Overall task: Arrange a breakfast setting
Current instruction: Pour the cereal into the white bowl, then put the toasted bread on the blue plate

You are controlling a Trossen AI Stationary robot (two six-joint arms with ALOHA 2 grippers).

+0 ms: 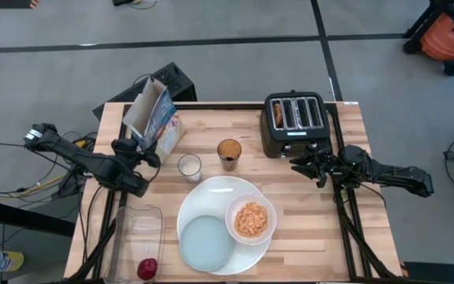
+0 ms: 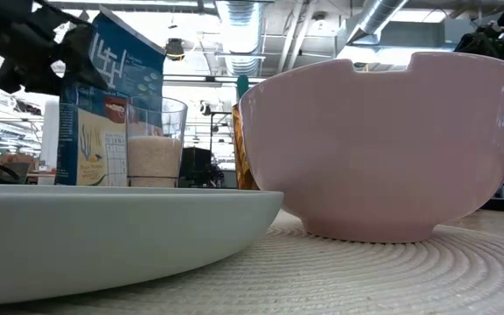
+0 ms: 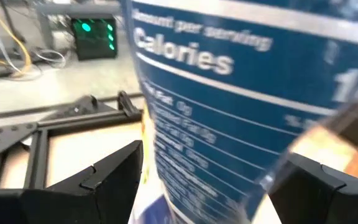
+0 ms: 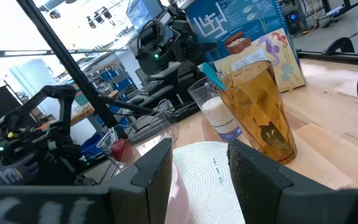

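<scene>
The blue cereal box (image 1: 154, 118) stands tilted at the table's far left, between the fingers of my left gripper (image 1: 136, 150). The large white plate (image 1: 215, 193) lies near the front and carries the small pale-blue plate (image 1: 206, 243) and the pale-pink bowl (image 1: 251, 219) of orange flakes. The bagel (image 1: 278, 114) sits in a slot of the black toaster (image 1: 294, 122). The red apple (image 1: 147, 269) lies in the clear tub (image 1: 136, 229). A blue handle (image 4: 210, 74) sticks up by the two glasses. My right gripper (image 1: 304, 164) is open and empty in front of the toaster. My left gripper has the cereal box (image 3: 229, 112) between its two fingers (image 3: 104, 180), one on each broad face, with the narrow nutrition panel (image 3: 185, 62) toward the wrist. It comes level from the table's left. The box leans; whether its bottom is on the table is hidden.
A glass of white grains (image 1: 189, 166) and an amber glass (image 1: 228, 152) stand between the box and the toaster, just beyond the white plate. The tub lies at the near left corner. Bare wood shows at the near right (image 1: 321, 237).
</scene>
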